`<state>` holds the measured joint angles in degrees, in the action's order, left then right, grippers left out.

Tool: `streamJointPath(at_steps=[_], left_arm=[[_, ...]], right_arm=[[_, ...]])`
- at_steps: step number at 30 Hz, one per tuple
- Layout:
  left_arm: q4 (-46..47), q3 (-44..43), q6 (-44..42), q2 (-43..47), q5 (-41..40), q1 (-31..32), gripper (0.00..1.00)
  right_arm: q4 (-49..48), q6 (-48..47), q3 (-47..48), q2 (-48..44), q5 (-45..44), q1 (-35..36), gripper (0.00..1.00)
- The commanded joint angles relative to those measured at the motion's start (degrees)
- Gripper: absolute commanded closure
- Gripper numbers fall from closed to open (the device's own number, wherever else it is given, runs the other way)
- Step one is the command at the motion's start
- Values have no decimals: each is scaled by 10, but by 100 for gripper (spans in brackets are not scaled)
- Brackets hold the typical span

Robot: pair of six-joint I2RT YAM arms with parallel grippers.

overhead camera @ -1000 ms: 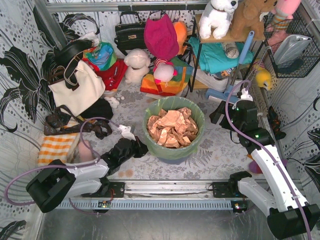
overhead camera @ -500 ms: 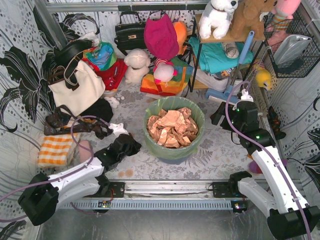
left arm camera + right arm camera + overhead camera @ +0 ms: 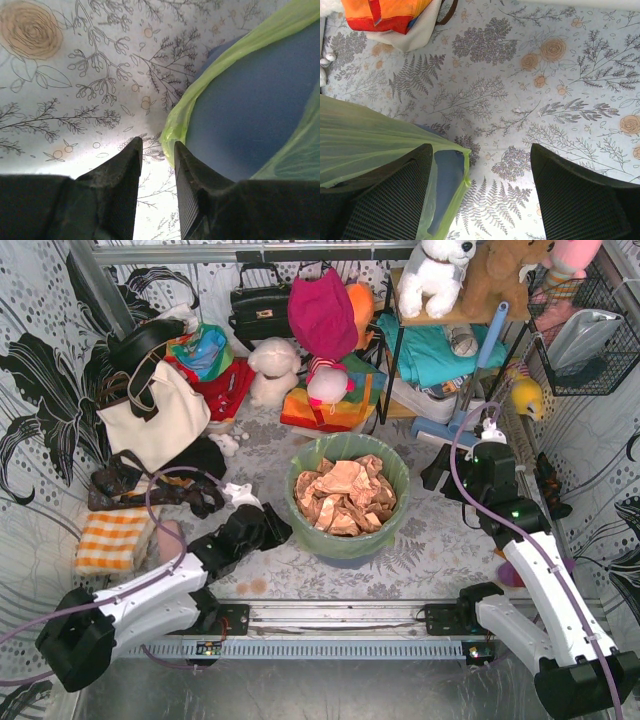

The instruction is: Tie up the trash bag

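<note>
The trash bag [image 3: 345,540] is a thin light-green liner folded over the rim of a round blue-grey bin, with crumpled tan paper [image 3: 345,495] inside. My left gripper [image 3: 278,528] is low at the bin's left side. In the left wrist view the left gripper [image 3: 157,152] has its jaws a narrow gap apart with nothing between, and the bag's hem [image 3: 172,131] lies just past the right fingertip, against the bin wall [image 3: 250,110]. My right gripper [image 3: 432,472] is off the bin's right rim. In the right wrist view the right gripper [image 3: 481,150] is wide open above the bag's edge [image 3: 457,192].
A white tote [image 3: 150,415], dark bags and an orange checked cloth [image 3: 110,538] lie at the left. Stuffed toys and a black handbag [image 3: 260,305] stand at the back. A shelf rack [image 3: 450,330] and a wire basket [image 3: 585,335] are at the right.
My left arm shifted only a little, with its gripper staying at the bin's left side. The right arm has hardly moved.
</note>
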<state>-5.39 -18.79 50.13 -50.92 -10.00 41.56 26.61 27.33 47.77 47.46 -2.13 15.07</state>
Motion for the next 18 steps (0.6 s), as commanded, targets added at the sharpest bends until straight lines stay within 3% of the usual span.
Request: streamJointPath(at_steps=[1, 7, 18], left_arm=[[119, 32, -11, -22, 46, -3, 58], [192, 44, -27, -51, 65, -4, 48], [282, 63, -30, -136, 74, -4, 48]], right_arm=[[4, -10, 21, 4, 5, -3, 22], [5, -10, 26, 6, 6, -3, 22], [6, -6, 25, 11, 11, -2, 22]])
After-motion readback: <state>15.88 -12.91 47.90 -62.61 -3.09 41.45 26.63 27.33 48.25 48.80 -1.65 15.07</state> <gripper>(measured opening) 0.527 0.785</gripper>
